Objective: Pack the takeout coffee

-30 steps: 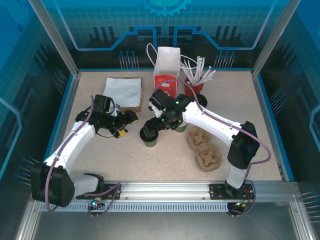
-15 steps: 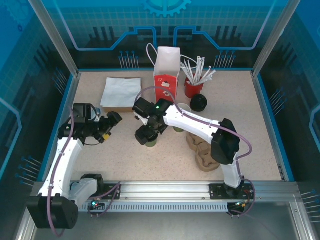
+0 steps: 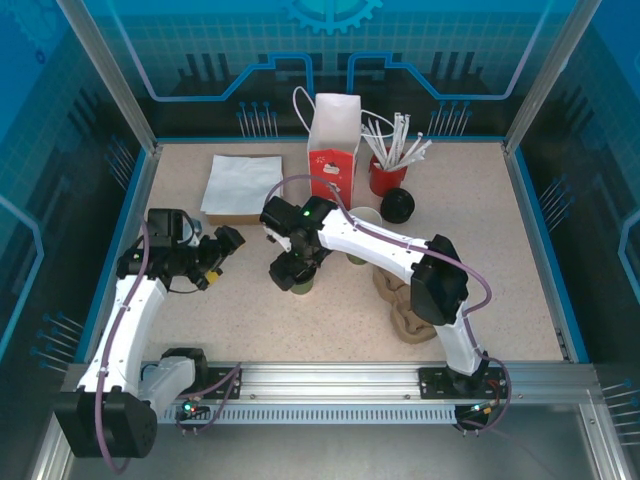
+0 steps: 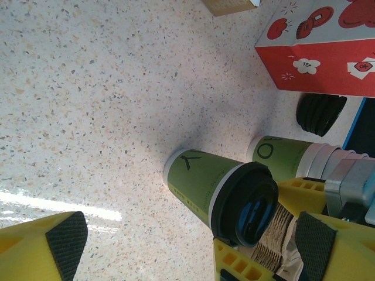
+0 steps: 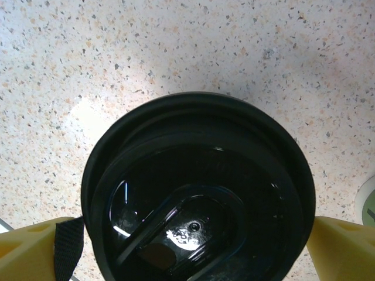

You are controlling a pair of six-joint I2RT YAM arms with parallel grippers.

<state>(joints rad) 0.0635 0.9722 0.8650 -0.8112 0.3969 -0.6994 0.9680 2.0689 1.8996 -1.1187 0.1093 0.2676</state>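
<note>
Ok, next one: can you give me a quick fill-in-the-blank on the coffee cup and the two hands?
1. The takeout coffee cup wears a ___ lid.
2. The right hand has one finger on each ___ of that lid.
3. The left hand is ___ and holds nothing.
4. The paper bag at the back is ___.
Missing words: black; side; open; red.

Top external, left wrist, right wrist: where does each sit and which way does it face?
Top external: above and behind the bases, looking down on the table; left arm, right arm show.
Left wrist: low, looking across the table at the takeout coffee cup; open left fingers frame it.
Right wrist: straight down on the cup's black lid; right fingers flank it.
Shared: both wrist views see that lid.
</note>
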